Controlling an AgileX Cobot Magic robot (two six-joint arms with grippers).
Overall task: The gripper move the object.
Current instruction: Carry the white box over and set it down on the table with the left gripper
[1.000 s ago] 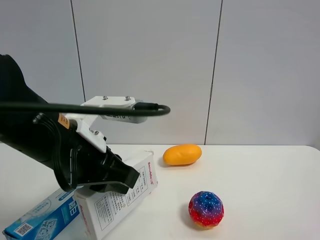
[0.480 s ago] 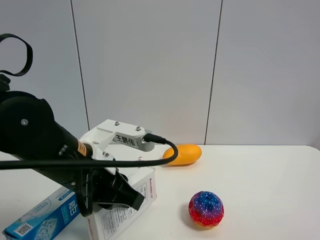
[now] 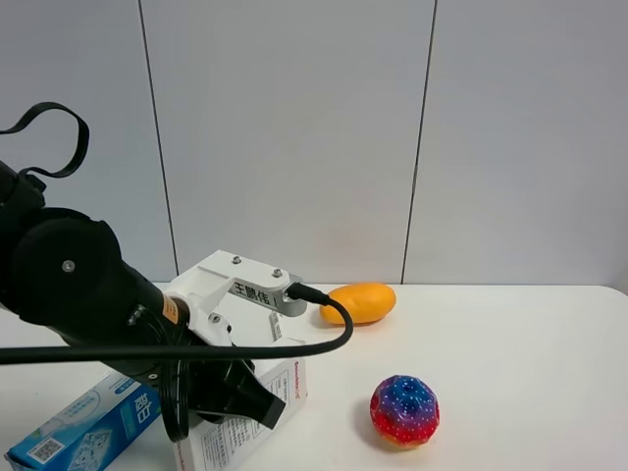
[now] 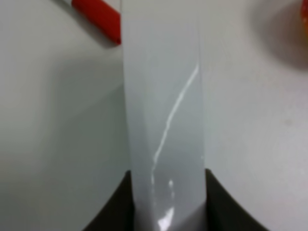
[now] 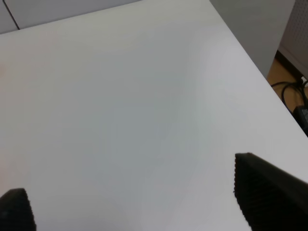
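Observation:
The white box (image 3: 287, 379), with red lettering on its edge, lies on the table at the front left, beside the blue-green toothpaste box (image 3: 78, 428). My left gripper (image 3: 245, 404), black with a labelled white bracket (image 3: 250, 290) and a black cable, reaches down over it and hides most of it. In the left wrist view the box (image 4: 163, 106) stands between the two black fingers (image 4: 113, 211), which press its sides. My right gripper (image 5: 139, 207) is open and empty over bare white table; it does not show in the exterior view.
An orange mango (image 3: 358, 302) lies at the back middle of the white table (image 3: 530, 363). A multicoloured ball (image 3: 403, 410) sits right of the box. A red strip (image 4: 96, 19) shows in the left wrist view. The table's right edge (image 5: 250, 53) shows in the right wrist view.
My left arm has swung down and tilted over the white box, its bracket dropping lower. The box now sits a little lower and more covered by the gripper.

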